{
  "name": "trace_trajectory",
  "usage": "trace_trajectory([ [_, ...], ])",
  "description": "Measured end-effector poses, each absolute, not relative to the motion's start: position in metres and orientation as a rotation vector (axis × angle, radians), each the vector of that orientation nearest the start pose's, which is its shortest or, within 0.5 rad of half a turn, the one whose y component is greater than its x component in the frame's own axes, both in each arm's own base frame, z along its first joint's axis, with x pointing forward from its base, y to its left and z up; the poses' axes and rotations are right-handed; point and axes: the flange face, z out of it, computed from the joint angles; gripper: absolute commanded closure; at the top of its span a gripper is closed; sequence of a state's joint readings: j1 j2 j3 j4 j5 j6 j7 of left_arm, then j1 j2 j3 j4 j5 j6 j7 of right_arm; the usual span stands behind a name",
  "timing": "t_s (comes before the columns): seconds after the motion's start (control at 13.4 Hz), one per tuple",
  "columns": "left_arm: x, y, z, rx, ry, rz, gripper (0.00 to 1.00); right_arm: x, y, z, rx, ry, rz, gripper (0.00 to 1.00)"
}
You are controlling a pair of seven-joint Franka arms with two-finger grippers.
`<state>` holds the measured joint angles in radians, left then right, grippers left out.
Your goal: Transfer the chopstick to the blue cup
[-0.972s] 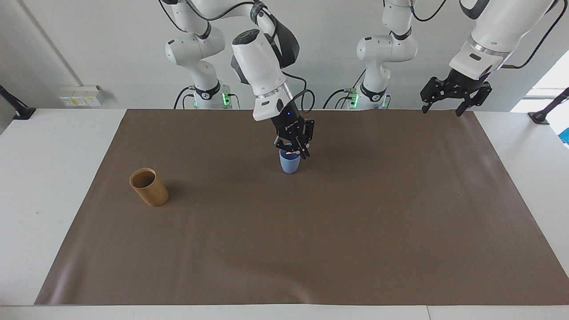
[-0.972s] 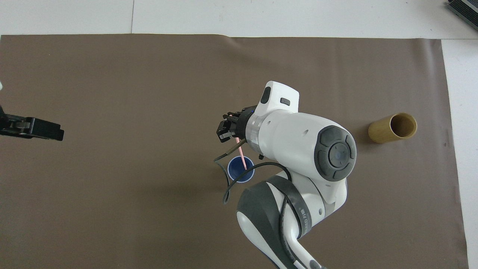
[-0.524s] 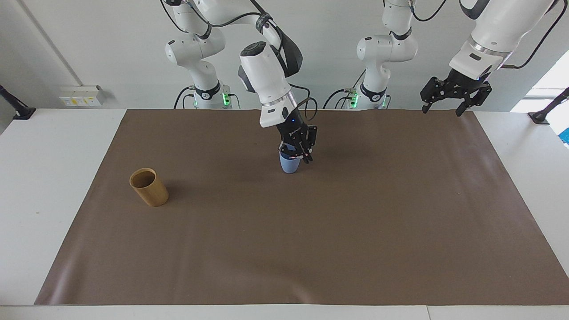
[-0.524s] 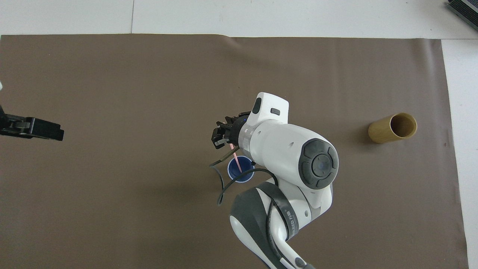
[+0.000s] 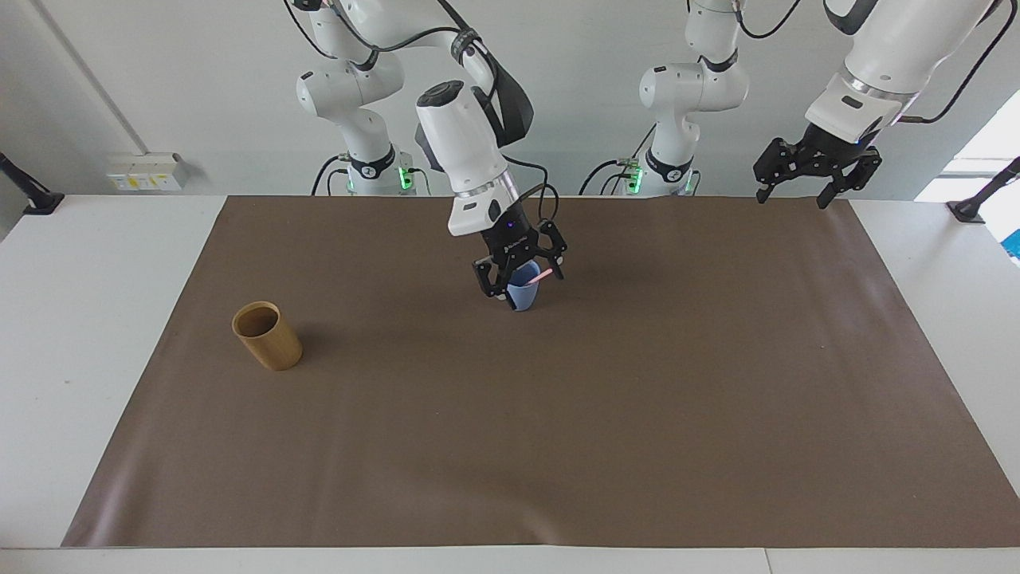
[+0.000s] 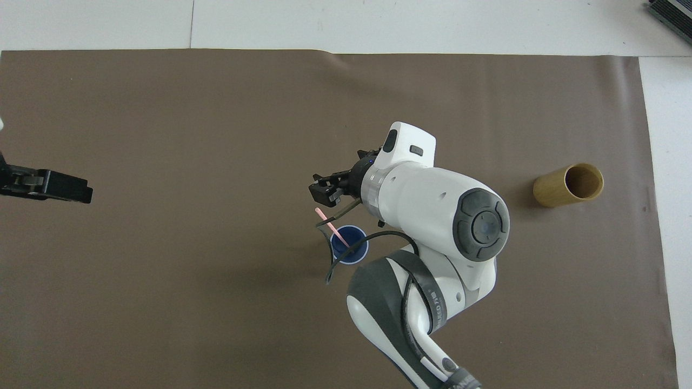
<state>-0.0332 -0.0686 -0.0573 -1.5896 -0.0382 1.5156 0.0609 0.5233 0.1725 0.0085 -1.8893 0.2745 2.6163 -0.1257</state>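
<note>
We see the right gripper (image 5: 519, 279) well above the blue cup (image 5: 522, 296) and off to one side, fingers spread wide and nothing between them. The chopstick (image 6: 333, 228) stands in the cup, lower end inside, leaning over the rim toward the left arm's end of the table.

The overhead view shows the full pink stick slanting out of the cup (image 6: 348, 245) and the dark blue inside; there the right gripper (image 6: 327, 190) shows only in part, past the bulk of the arm. The facing view gives only the stick's pink tip (image 5: 545, 275) poking past the rim, but it shows the spread fingers. It also shows the left gripper (image 5: 813, 171) raised over the mat (image 5: 558, 446) corner at its own end, waiting, fingers apart; the overhead view catches just its dark tip (image 6: 48, 185).

Against the earlier frames: the right gripper's fingers were pinched on the stick's top, now they have opened and the stick has tipped over to lean on the rim. The tan cup (image 5: 267, 335), cup and left gripper have not moved.
</note>
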Motion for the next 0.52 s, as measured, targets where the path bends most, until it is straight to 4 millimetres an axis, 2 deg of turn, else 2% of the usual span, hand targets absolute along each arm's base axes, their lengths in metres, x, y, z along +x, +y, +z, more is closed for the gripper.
trace_trajectory([
  [0.3, 0.525, -0.053, 0.648, -3.166, 0.243, 0.010, 0.00, 0.593, 0.259, 0.495, -2.731, -0.495, -0.687, 0.00],
  [0.52, 0.525, -0.053, 0.648, -3.166, 0.243, 0.010, 0.00, 0.605, 0.211, 0.516, -2.778, -0.422, -0.587, 0.00],
])
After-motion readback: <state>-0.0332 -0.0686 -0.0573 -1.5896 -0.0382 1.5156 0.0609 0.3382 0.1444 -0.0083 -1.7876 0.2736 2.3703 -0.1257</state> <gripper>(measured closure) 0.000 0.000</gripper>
